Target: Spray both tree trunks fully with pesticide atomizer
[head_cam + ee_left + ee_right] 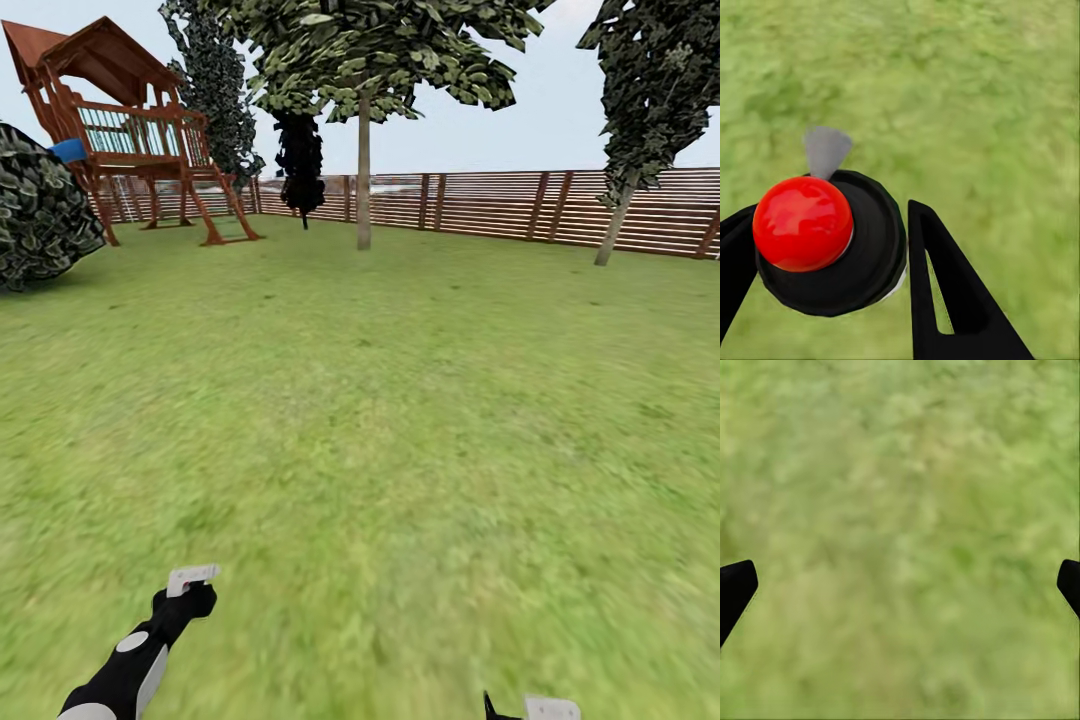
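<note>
Over the grass [400, 450], my left gripper [832, 255] clasps the atomizer [832, 240]; my right gripper [900, 585] gapes; no label readable.

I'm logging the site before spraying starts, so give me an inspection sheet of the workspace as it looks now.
Surface: green lawn.
Job's things: round black thing with a red dome, seemingly the pesticide atomizer, between the left fingers; trees, a second at right, far off by the fence.
Clutter: nothing seen.
Grippers: left gripper closed on the atomizer; right gripper open over grass.
Cables: nothing seen.
Surroundings: slat fence, wooden play tower, dark bush.
</note>
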You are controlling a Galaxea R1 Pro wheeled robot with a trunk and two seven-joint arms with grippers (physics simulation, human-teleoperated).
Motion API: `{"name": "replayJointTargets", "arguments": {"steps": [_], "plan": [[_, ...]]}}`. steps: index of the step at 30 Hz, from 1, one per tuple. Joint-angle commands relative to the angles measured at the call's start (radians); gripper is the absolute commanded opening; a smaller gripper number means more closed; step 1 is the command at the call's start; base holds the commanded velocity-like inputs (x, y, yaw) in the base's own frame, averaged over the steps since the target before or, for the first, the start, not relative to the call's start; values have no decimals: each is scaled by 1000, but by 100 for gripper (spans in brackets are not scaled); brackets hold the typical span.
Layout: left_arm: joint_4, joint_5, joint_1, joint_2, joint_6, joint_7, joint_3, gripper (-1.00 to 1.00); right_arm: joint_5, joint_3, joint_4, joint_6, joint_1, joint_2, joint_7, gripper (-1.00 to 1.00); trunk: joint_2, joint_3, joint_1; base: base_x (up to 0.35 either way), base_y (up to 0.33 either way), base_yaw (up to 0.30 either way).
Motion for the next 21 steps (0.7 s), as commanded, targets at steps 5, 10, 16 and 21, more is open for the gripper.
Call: {"name": "replayJointTargets", "arguments": {"steps": [5,10,16,21], "plan": [[0,0,0,0,0,0,0,-100,0,0,0,0,0,0,0,100,0,0,0,338,0,0],[0,0,0,0,0,0,0,-100,0,0,0,0,0,0,0,100,0,0,0,338,0,0],[0,0,0,0,-1,0,0,-100,0,0,0,0,0,0,0,100,0,0,0,338,0,0],[0,0,0,0,-1,0,0,-100,0,0,0,0,0,0,0,100,0,0,0,338,0,0]]}}
